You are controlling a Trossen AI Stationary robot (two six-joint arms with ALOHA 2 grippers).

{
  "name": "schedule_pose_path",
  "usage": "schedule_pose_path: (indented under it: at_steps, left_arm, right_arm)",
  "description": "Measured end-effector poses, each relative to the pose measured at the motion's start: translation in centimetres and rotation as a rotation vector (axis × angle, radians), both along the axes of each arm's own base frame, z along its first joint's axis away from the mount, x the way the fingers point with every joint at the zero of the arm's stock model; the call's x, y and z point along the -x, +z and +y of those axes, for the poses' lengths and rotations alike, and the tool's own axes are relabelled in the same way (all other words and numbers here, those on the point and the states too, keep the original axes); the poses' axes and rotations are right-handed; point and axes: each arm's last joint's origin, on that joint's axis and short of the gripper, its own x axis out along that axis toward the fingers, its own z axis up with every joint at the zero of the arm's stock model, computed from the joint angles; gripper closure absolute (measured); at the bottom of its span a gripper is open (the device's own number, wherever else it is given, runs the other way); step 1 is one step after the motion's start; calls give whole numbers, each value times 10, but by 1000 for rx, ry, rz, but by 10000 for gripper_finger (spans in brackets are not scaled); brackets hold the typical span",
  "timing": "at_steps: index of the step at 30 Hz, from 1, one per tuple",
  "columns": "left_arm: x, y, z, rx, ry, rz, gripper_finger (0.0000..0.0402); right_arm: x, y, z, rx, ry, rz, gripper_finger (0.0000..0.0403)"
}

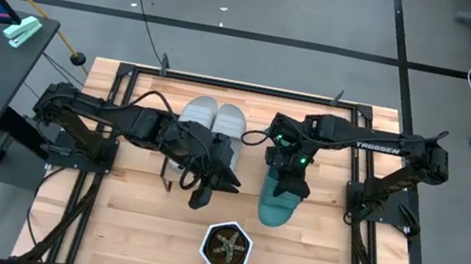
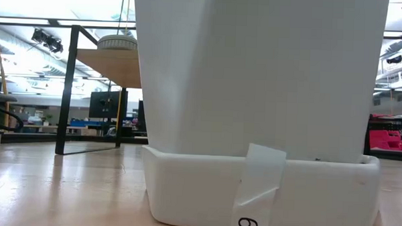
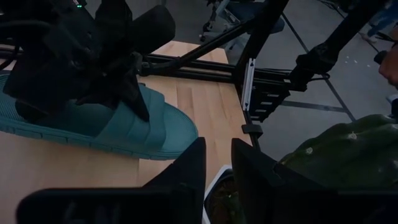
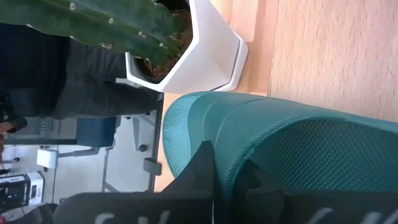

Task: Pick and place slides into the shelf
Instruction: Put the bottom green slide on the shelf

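One teal slide [image 1: 277, 207] lies right of the table's middle, with my right gripper [image 1: 287, 178] shut on it from above. Only this one teal slide shows. Two light grey slides [image 1: 215, 117] sit side by side toward the far edge; in the low view one grey slide [image 2: 118, 41] rests on the shelf [image 2: 109, 64] top board. My left gripper [image 1: 209, 190] hovers left of the teal slide and high above the table, its fingers [image 3: 186, 174] a narrow gap apart and holding nothing. My right gripper holds the teal slide by its wide strap [image 3: 134, 121], coming from above and pointing down. In its wrist view one finger [image 4: 205, 168] lies against the meshed strap surface [image 4: 298, 155]. Whether the sole [image 3: 74, 134] rests on the table or is just off it, I cannot tell.
The white hexagonal planter [image 1: 227, 248] with a green cactus stands near the table's near edge, close to both grippers; it fills the low view [image 2: 255, 95]. Black frame rails [image 1: 370, 175] run along the table's sides. Bare wood lies to the near left [image 1: 131, 230].
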Motion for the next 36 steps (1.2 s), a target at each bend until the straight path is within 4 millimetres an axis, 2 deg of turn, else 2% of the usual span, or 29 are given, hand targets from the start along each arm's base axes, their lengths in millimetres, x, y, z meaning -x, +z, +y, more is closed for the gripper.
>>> schedule_pose_path:
  at_steps: [19,36]
  left_arm:
    - [0,0,0,-1,0,0,318]
    - [0,0,0,-1,0,-1,319]
  right_arm:
    - [0,-2,0,-5,-15,24,393]
    - [2,-3,1,-26,-30,75,369]
